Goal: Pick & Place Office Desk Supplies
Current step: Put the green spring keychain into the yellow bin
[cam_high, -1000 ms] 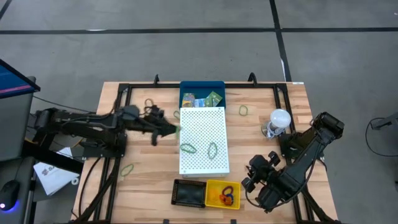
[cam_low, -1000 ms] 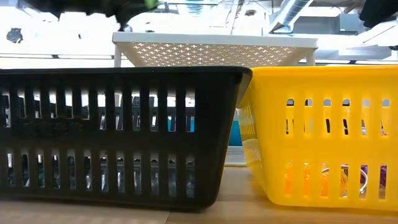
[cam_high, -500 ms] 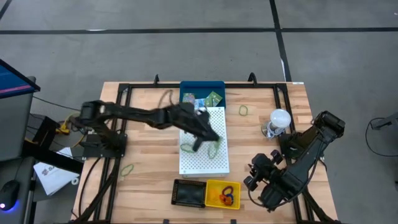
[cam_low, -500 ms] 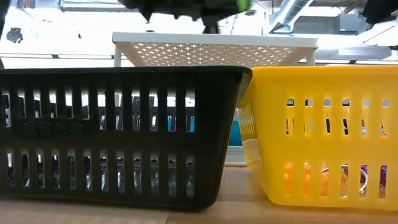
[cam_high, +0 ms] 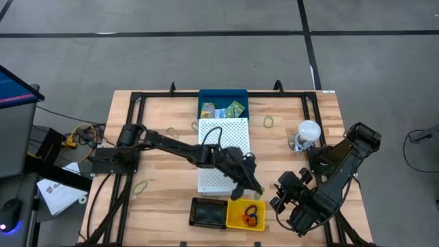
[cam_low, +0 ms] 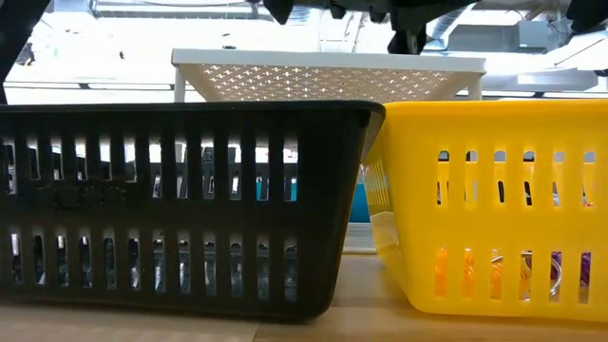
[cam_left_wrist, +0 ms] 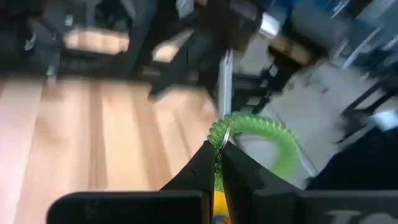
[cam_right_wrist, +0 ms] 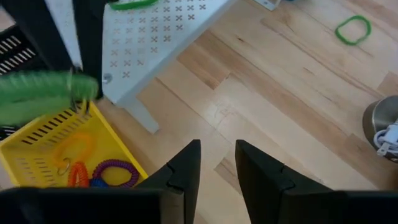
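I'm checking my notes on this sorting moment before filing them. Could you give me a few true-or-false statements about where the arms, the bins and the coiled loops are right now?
1. The left gripper is shut on a green coiled loop. True.
2. That loop hangs over the black bin. False: the left gripper is above the yellow bin.
3. The yellow bin is empty. False: orange and purple loops lie in it.
4. The right gripper is open and holds nothing. True.
5. A green loop lies on the wooden table beside the white perforated board. True.
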Robot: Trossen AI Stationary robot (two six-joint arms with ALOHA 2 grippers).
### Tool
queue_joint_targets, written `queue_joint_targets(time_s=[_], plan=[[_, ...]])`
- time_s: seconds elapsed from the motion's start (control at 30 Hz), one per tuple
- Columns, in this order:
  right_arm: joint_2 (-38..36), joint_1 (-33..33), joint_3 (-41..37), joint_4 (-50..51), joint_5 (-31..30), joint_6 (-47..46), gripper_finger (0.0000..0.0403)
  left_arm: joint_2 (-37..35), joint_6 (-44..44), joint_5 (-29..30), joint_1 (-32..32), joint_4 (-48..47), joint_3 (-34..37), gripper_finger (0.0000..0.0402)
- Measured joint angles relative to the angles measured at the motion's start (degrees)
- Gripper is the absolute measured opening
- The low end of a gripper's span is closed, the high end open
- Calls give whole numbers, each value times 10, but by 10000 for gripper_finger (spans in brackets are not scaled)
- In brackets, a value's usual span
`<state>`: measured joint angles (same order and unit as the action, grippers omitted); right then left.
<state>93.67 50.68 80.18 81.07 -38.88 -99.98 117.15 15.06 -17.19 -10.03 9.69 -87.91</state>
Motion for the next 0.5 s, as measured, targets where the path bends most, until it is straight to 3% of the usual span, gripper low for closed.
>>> queue_joint_targets(time_s=[0.3, 0.5], plan=[[0, -4, 0, -5, -1, 25, 98, -24, -51, 33, -25, -88, 0, 6], [1, -5, 0, -9, -1, 25, 98, -24, -34, 34, -42, -79, 0, 6]])
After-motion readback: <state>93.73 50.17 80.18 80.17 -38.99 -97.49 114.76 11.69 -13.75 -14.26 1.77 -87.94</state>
